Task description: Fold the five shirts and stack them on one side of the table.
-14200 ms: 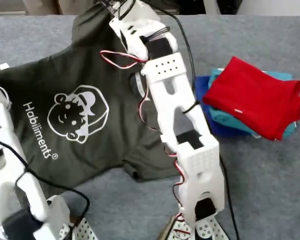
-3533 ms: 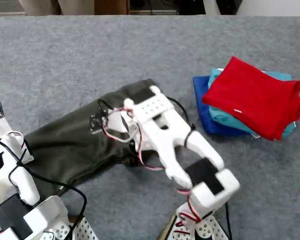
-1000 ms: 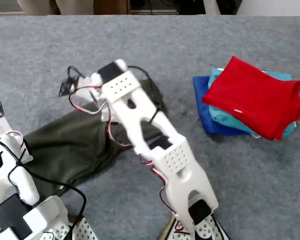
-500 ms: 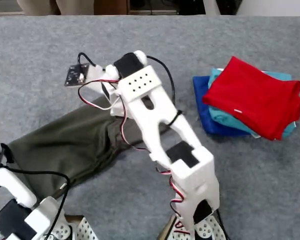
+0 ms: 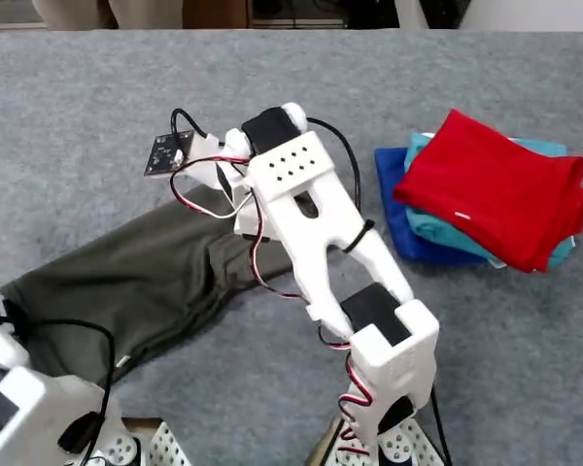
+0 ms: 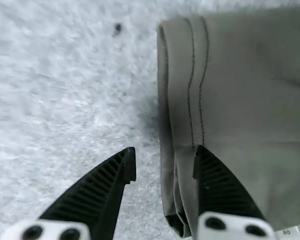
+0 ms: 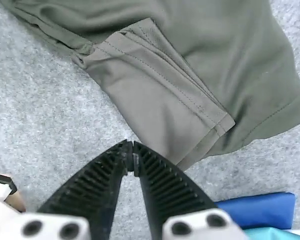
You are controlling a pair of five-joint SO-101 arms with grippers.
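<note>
- olive shirt [image 5: 126,282] lies folded in a long strip, left on the table [image 5: 68,107].
- left claw [image 6: 164,155] released, straddling the shirt's hem.
- right claw [image 7: 130,148] clenched, empty, beside its sleeve.
- red-topped stack [image 5: 486,194] lies at right.

The grey table [image 5: 78,107] bears an olive shirt [image 5: 126,282] and a shirt stack [image 5: 486,189]

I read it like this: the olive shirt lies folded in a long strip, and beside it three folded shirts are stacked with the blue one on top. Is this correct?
Not quite. The red shirt is on top of the stack. The blue shirt is at the bottom, under the teal shirt. The high view shows this. The olive shirt does lie in a long strip beside the stack.
</note>
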